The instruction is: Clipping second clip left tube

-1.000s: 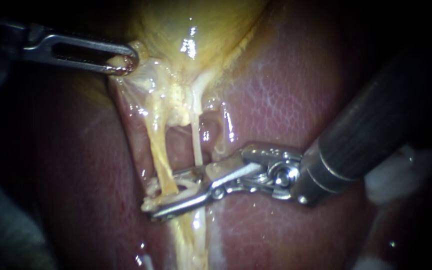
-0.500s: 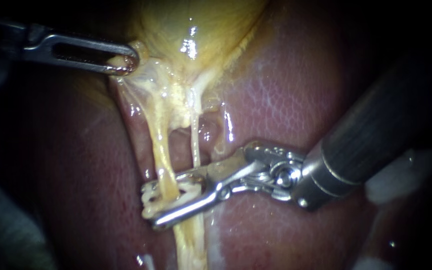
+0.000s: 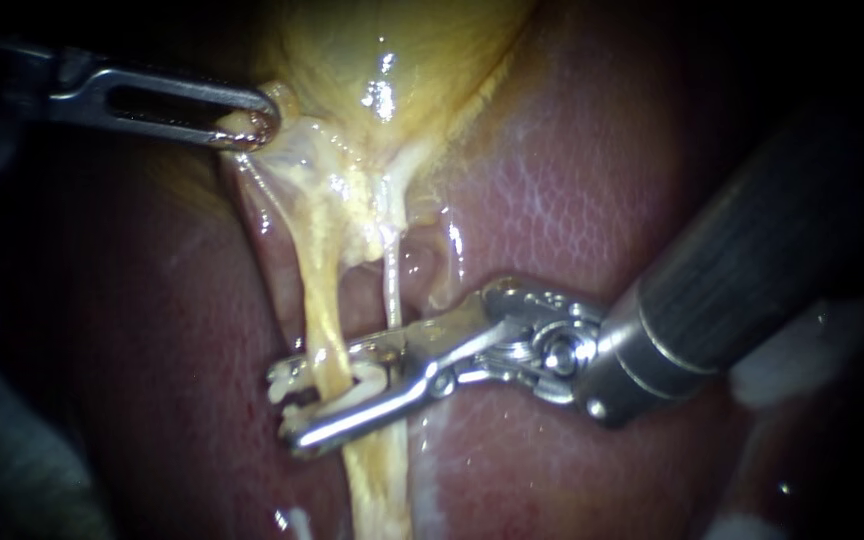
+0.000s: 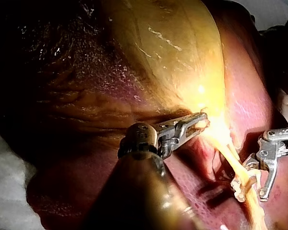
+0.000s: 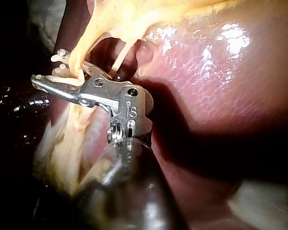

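Endoscope view: the left instrument point(image 3: 249, 125) comes in from the upper left of the frame. Its slotted jaws are closed on a fold of tissue at the lower edge of the yellow gallbladder point(image 3: 402, 50), which fills the upper middle. Two tubes run down from there over the red liver point(image 3: 572, 190): the thick yellow left tube point(image 3: 320, 320) and, just to its right, a thinner pale tube point(image 3: 390, 290). The right instrument point(image 3: 285, 408) enters from the right edge and reaches across to the lower middle, passing in front of the thinner tube. Its jaws carry a white clip point(image 3: 364, 388) and grip it from above and below (a gap remains between them), with the left tube running through the clip. In the right wrist view the clip's pale prongs sit on either side of the left tube, between the jaws.
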